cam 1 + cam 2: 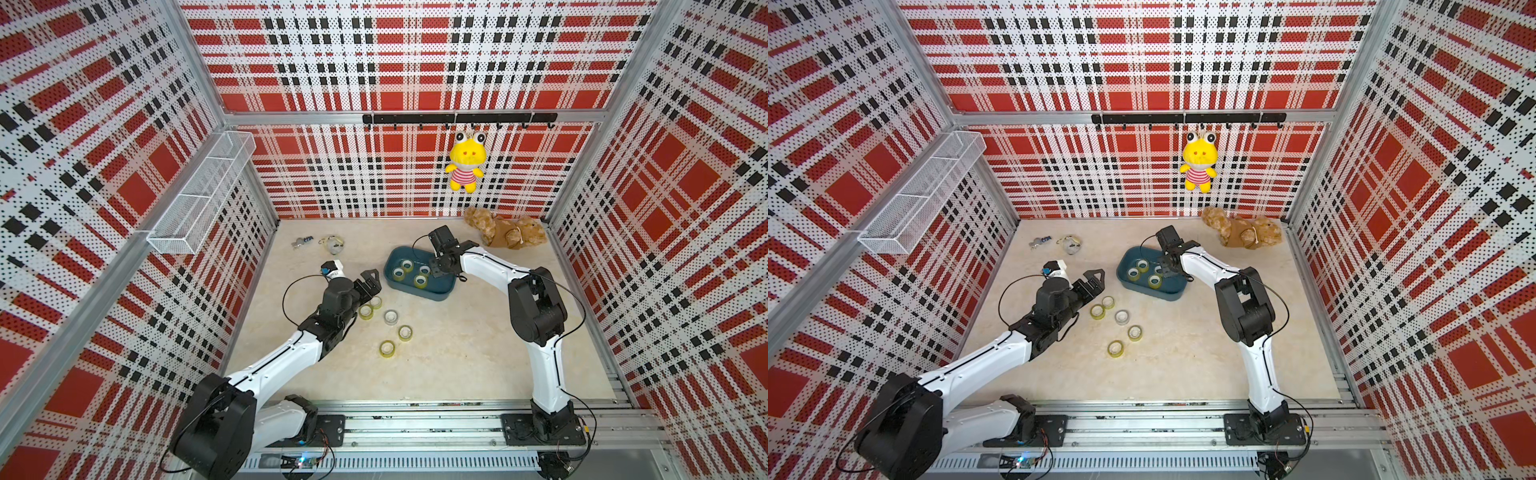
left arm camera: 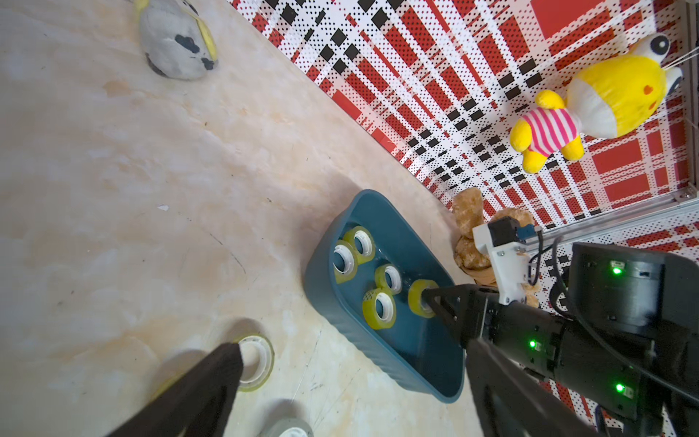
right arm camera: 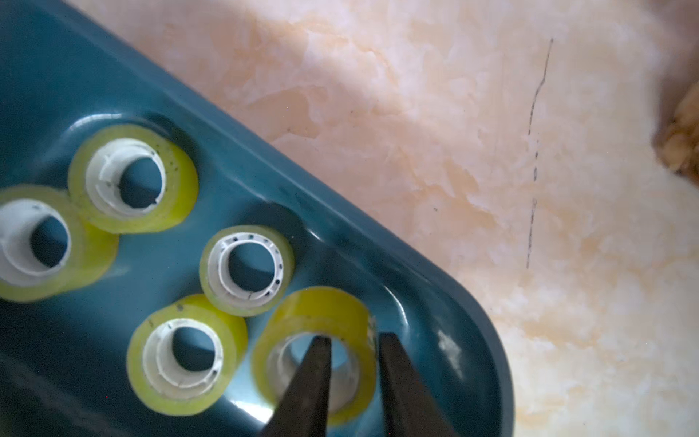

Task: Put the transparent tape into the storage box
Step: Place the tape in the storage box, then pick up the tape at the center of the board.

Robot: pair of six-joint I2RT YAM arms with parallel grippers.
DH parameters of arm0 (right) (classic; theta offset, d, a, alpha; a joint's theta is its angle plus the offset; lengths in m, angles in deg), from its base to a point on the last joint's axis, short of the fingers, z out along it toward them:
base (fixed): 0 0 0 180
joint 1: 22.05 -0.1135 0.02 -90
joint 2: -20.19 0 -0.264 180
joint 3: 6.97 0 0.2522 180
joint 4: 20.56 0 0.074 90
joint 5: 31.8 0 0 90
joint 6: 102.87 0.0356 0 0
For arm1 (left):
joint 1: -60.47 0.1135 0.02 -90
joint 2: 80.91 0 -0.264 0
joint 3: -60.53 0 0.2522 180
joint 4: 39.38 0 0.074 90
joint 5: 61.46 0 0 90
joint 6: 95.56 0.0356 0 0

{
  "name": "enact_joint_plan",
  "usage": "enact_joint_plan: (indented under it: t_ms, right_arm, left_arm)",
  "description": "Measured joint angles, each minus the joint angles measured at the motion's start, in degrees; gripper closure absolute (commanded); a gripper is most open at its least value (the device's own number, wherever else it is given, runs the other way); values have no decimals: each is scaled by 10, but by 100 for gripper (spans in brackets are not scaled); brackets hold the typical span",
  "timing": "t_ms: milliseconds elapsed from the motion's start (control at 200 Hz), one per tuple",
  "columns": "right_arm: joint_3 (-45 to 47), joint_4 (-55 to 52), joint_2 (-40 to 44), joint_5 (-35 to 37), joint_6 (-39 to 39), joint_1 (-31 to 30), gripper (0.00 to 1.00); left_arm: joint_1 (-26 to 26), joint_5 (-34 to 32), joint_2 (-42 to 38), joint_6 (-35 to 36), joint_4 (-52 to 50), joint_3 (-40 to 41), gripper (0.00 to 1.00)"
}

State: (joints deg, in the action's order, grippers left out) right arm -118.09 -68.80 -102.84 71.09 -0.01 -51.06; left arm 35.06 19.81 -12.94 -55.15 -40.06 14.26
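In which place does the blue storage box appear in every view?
In a top view: storage box right of centre.
In a top view: storage box at centre.
Left wrist: storage box lower middle.
Right wrist: storage box lower left.
Shared landmark: brown plush toy.

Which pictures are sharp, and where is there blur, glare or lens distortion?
Both top views are sharp, but the wide lens stretches the walls near the edges. In the left wrist view the box is in focus; the dark finger in front is blurred. In the right wrist view the rolls and both fingers are soft, and a glare sits on the box's inner corner.
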Motion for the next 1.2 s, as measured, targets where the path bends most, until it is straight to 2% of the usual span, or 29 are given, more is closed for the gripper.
enact_joint_plan:
  t_ms: [85,251,531,682,942,1057,1198]
  right_arm:
    - [0,-1,2,1,0,0,54]
    - [32,-10,45,-4,6,0,53]
    - [174,12,271,-67,41,-25,53]
    - [255,45,341,-110,57,-59,53]
    - [294,77,310,-147,65,-146,54]
    - [283,100,258,-154,64,-175,56]
    - [218,104,161,-154,56,-204,59]
  left_arm:
    - [0,2,0,-1,0,10,1]
    - [0,3,-19,-6,-9,35,1]
    - [0,-12,-87,-10,-35,66,1]
    - [7,-12,-100,-12,-43,83,1]
    - [104,37,-113,6,-51,106,1]
    - [144,60,-113,16,-51,106,1]
    - [171,78,-115,21,-51,111,1]
